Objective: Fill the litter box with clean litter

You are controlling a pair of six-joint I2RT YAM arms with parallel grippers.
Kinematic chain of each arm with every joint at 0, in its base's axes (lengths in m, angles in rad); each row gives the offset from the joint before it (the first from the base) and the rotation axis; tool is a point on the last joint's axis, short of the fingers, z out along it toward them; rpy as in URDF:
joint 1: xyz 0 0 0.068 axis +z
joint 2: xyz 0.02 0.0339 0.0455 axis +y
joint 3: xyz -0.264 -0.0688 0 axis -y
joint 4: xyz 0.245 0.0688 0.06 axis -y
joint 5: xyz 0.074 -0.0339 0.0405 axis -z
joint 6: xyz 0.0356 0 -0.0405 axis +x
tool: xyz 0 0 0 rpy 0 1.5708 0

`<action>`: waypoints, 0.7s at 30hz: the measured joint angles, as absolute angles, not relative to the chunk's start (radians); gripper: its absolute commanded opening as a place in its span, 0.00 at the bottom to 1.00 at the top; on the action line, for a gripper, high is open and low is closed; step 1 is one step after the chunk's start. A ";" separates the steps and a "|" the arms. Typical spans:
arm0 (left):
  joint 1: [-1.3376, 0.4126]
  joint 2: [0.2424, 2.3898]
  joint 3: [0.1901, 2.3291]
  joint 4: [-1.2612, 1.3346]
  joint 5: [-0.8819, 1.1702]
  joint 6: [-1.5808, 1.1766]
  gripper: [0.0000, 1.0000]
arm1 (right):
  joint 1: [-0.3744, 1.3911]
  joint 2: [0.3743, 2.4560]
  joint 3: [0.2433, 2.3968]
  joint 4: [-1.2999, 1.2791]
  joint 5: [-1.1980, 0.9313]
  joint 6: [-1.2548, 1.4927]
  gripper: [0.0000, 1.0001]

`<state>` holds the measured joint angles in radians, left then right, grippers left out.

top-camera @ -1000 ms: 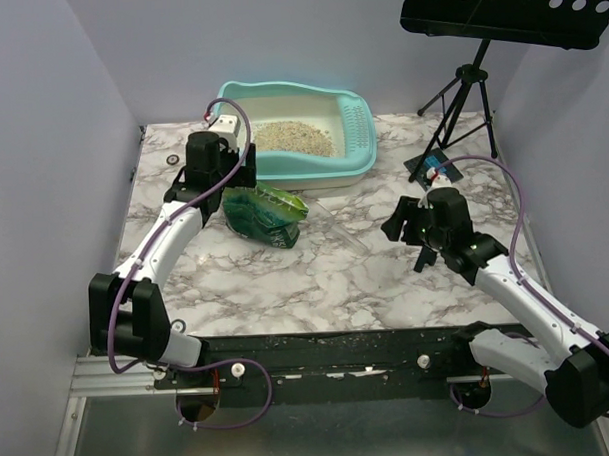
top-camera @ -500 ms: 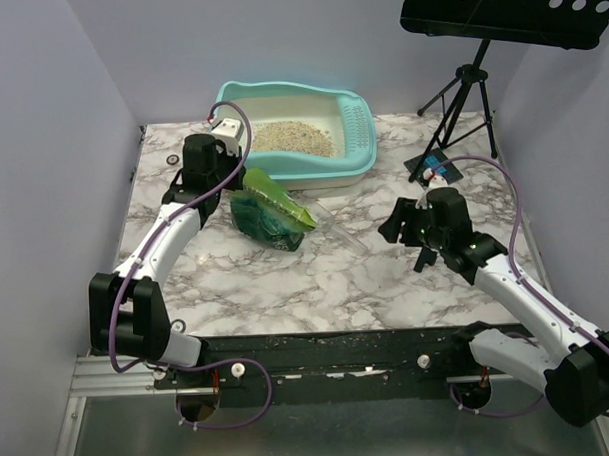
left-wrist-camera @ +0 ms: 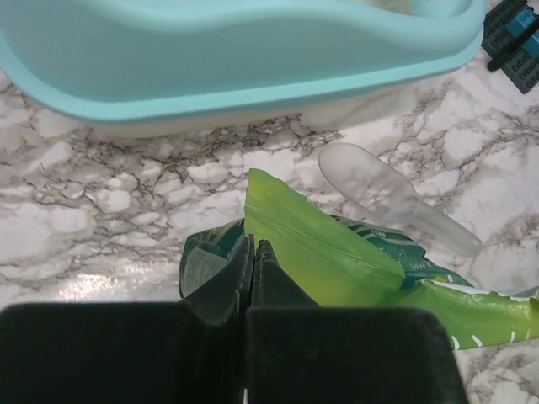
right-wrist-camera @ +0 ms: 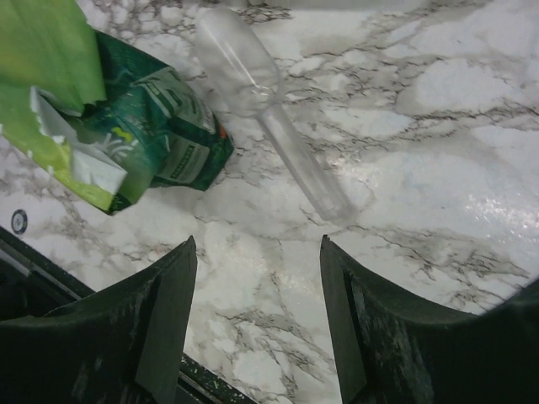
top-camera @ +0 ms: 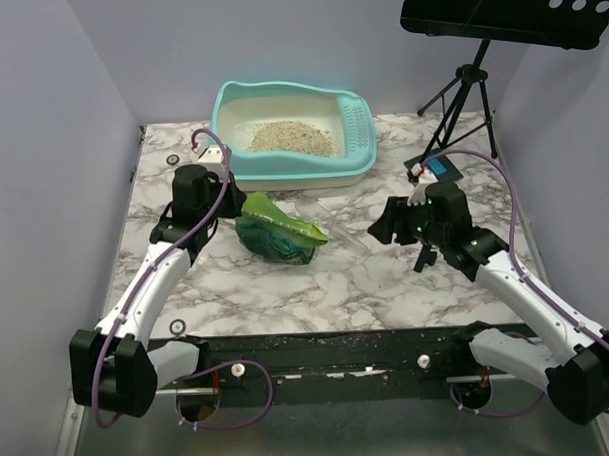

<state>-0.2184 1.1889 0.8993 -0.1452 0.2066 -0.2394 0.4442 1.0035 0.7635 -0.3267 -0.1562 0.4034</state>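
The turquoise litter box (top-camera: 283,173) stands at the back of the marble table with pale tan litter (top-camera: 293,136) in it and a slotted scoop (top-camera: 356,121) at its right wall. The green litter pouch (top-camera: 278,232) lies in front of it. My left gripper (top-camera: 241,210) is shut on the pouch's upper left edge; in the left wrist view the fingers (left-wrist-camera: 254,244) pinch the green film (left-wrist-camera: 337,261) below the box wall (left-wrist-camera: 210,59). My right gripper (top-camera: 384,223) hangs open to the pouch's right, with nothing between its fingers (right-wrist-camera: 257,244).
A clear plastic scoop (top-camera: 336,225) lies on the table between the pouch and my right gripper, and also shows in the wrist views (left-wrist-camera: 396,198) (right-wrist-camera: 269,101). A black music stand's tripod (top-camera: 460,92) and a small black-and-blue object (top-camera: 435,168) stand at the back right.
My left gripper closed on the pouch's edge and drew back toward the near side, lifting and tilting the pouch. My right gripper edged left, staying open.
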 measured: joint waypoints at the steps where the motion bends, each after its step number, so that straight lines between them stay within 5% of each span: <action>1: -0.223 1.165 0.884 -0.154 0.207 -0.252 0.00 | 0.448 1.010 0.780 -0.328 -0.171 0.395 0.68; 12: -0.255 0.889 0.709 -0.175 0.275 -0.281 0.00 | 0.535 1.155 0.969 -0.316 -0.383 0.308 0.68; 21: -0.256 0.712 0.497 0.089 0.356 -0.316 0.00 | 0.550 1.348 1.141 -0.296 -0.483 0.178 0.72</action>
<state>-0.2558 0.7120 0.4973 0.0895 0.3565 -0.3161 0.5499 1.3483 1.1408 -0.2962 -0.4831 0.1780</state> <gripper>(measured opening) 0.009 0.705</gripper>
